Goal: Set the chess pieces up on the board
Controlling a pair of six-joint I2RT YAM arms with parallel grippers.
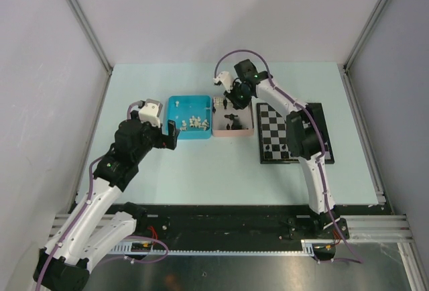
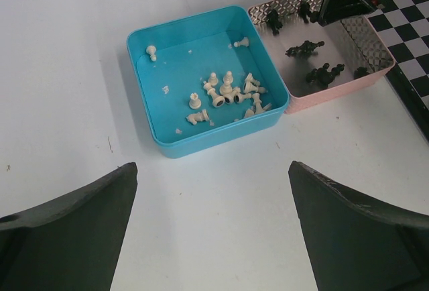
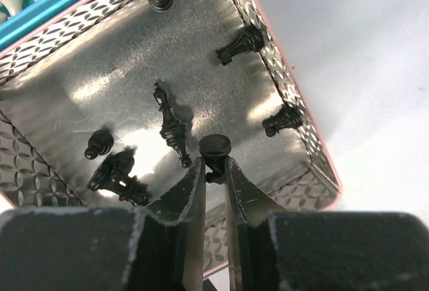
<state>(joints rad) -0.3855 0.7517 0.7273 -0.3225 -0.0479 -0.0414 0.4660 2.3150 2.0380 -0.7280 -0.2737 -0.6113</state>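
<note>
Shiny, diamond-embossed metal lining inside pink tray (image 3: 134, 70); smooth, glossy plastic on blue tray (image 2: 188, 63); glossy black pieces (image 3: 173, 127), duller white pieces (image 2: 228, 80); matt, smooth table (image 2: 67, 70).

The right gripper (image 3: 213, 166) pinches a black piece (image 3: 214, 146) over the tray (image 3: 100, 63).

Bright overhead light; glare inside pink tray (image 3: 134, 90).

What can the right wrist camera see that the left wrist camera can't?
Only the right wrist view shows the right gripper pinching a black chess piece between its fingers. Only the left wrist view shows a corner of the chessboard, the whole blue tray of white pieces and the open left gripper. Both show the pink tray holding loose black pieces.
</note>
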